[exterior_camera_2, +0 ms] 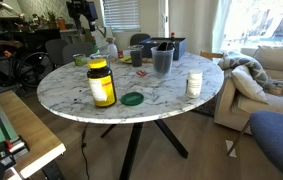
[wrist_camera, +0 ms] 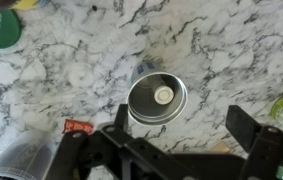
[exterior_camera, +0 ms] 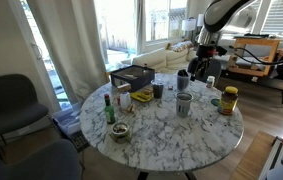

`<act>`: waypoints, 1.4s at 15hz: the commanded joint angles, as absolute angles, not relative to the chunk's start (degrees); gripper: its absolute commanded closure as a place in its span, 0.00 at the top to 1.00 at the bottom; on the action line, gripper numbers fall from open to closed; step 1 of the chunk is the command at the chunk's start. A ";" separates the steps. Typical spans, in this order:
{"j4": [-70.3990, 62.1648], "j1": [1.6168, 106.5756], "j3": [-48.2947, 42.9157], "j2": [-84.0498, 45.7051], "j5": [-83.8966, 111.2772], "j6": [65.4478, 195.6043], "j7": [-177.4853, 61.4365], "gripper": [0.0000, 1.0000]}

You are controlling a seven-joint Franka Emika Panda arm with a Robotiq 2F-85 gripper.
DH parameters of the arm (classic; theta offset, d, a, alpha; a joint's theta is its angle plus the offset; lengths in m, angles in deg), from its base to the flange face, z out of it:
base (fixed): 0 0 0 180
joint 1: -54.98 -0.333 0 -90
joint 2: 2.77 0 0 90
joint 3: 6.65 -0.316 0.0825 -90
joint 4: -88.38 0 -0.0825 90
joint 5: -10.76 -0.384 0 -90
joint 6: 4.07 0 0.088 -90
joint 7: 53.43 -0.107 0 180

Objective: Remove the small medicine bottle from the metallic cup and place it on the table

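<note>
wrist view: small medicine bottle (pale cap uppermost) stands inside the metallic cup on the marble tabletop; jaws spread wide, clear of the cup.

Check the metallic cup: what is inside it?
From above, the wrist view shows a small white round cap inside the metallic cup. The bottle's body beneath it is covered and cannot be seen.
</note>
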State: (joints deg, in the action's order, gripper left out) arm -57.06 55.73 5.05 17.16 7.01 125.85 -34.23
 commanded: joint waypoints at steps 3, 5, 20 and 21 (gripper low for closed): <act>-57.38 55.39 6.16 18.26 7.40 124.22 -21.87 1.00; -56.69 55.34 7.55 18.02 7.57 123.04 -14.36 1.00; -52.41 55.72 5.60 13.02 5.84 118.17 13.56 1.00; -52.39 55.82 5.65 13.25 5.85 118.16 13.55 1.00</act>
State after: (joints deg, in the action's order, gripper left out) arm -52.46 54.83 6.62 13.32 6.15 118.28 13.34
